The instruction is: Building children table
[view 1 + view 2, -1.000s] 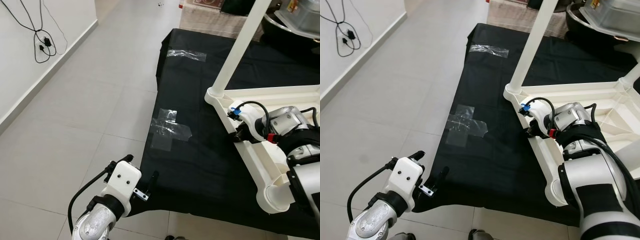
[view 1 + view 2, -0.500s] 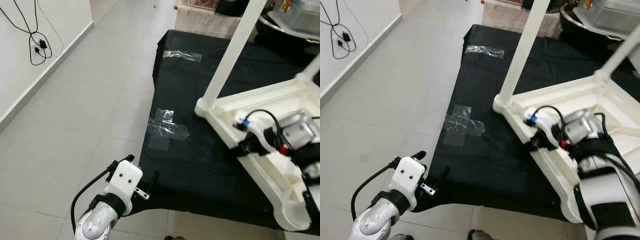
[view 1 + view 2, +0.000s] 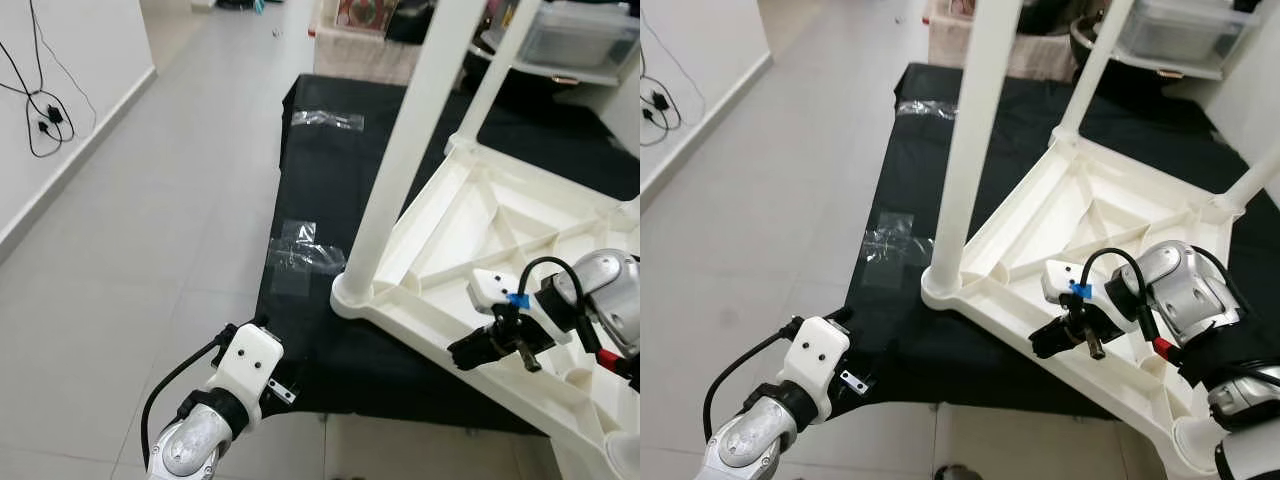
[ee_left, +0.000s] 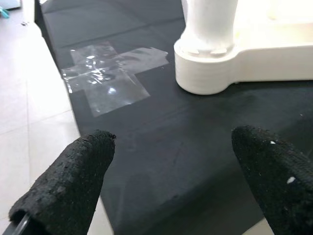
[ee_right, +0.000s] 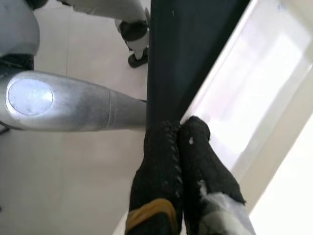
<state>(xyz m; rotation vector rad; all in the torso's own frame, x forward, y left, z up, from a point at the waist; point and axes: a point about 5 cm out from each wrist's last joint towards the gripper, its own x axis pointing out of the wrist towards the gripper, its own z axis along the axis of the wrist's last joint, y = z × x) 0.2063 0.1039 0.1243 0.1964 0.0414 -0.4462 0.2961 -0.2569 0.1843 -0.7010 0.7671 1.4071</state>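
A white children's table lies upside down on a black mat, with one leg standing up at its near-left corner and another leg behind it. My right gripper is shut, with its fingertips pressed together against the table's near rim and nothing visible between them. My left gripper is open and hovers low over the mat's near-left corner, short of the corner leg's socket.
Clear tape patches lie on the mat. Grey tiled floor spreads to the left up to a white wall with a hanging black cable. A clear storage box and clutter stand behind the mat.
The table has swung round on the mat, its corner leg now nearer the taped cross. My right gripper sits nearer me along the near rim. The left arm has barely moved.
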